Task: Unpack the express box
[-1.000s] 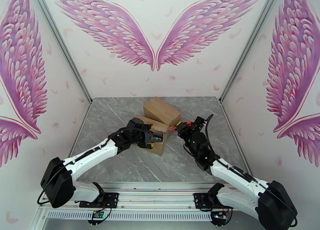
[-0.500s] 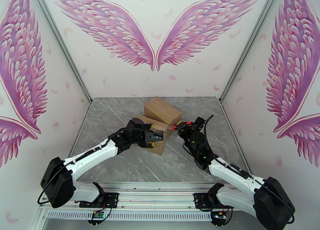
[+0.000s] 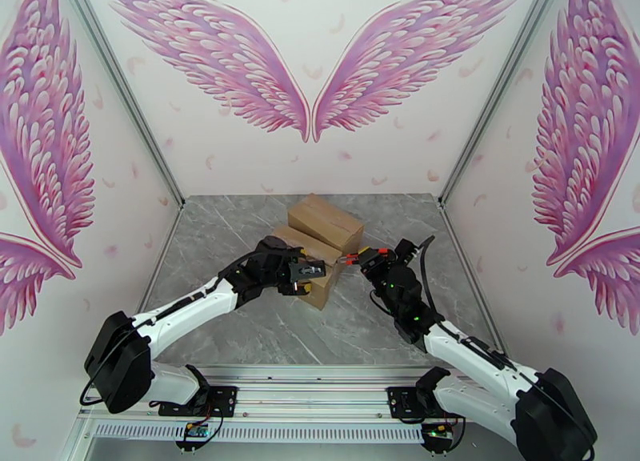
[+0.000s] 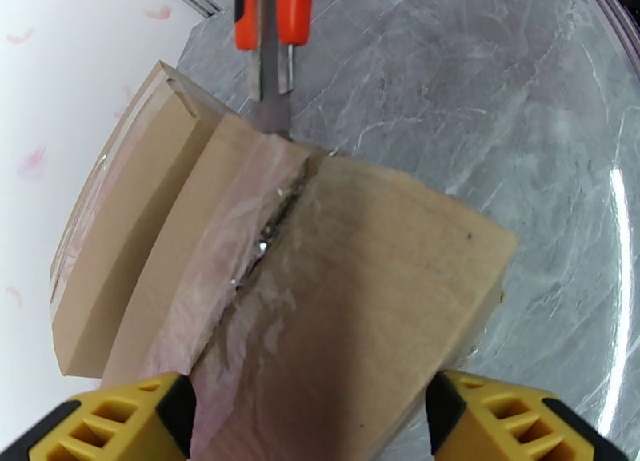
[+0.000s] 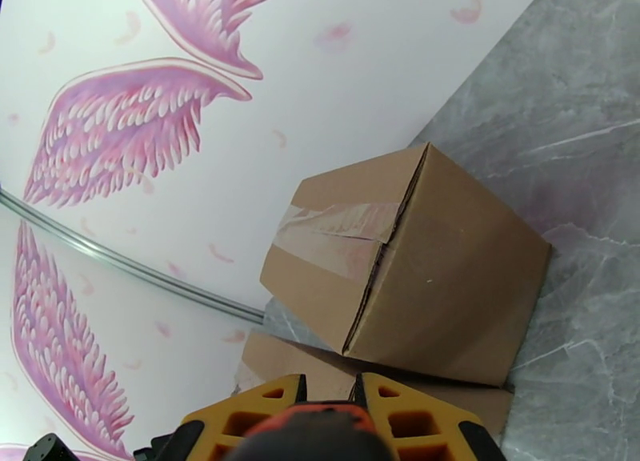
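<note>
currently: left claw (image 4: 310, 416) wide, clamping near box (image 4: 360, 294). right claw (image 5: 328, 402) pinches knife (image 4: 272, 10), blade (image 4: 275, 106) at far seam (image 4: 276, 214) end, ahead of left claw. tape (image 4: 232, 238) looks slit; flaps closed, contents not out.

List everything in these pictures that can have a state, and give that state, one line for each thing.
Near box, tape slit along part of its top seam, flaps down.
Far box, taped shut, propped against the near box.
Knife, blade out, tip at the end of the near box's seam.
Left claw, clamped wide across the near box's sides.
Right claw, shut on the knife.
</note>
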Available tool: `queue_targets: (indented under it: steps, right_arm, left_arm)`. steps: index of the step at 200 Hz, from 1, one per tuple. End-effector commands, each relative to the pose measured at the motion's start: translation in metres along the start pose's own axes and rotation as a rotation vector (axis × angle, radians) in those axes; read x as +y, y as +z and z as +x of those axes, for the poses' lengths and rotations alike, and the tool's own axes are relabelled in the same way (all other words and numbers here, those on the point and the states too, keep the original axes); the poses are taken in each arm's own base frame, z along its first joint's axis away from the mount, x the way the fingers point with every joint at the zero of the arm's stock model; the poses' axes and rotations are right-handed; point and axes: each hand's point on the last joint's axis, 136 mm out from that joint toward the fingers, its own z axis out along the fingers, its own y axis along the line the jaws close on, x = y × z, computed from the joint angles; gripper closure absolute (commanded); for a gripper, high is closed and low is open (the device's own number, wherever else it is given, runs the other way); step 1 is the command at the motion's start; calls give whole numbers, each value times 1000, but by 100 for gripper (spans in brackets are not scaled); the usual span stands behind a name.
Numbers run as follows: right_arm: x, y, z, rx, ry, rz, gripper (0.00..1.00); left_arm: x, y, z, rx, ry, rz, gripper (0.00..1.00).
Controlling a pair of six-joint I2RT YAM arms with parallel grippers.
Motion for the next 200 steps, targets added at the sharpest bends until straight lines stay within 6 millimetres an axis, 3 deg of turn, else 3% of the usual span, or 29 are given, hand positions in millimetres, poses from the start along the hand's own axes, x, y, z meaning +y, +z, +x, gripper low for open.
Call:
queue_targets:
  steps: [1,78,155,200]
  right_arm:
    - [-16,-6,45,223,45,24,100]
    - [-6,13,59,308,161,3,100]
    - [-8,23,59,356,214,16,100]
    - [2,30,66,403,282,-22,100]
  left_arm:
    - [17,2,-6,-38,-33,-68,20]
    - [-10,13,-26,-39,134,23,18]
    - [23,20,-31,-13,149,-38,18]
    - [29,28,-28,5,81,-46,18]
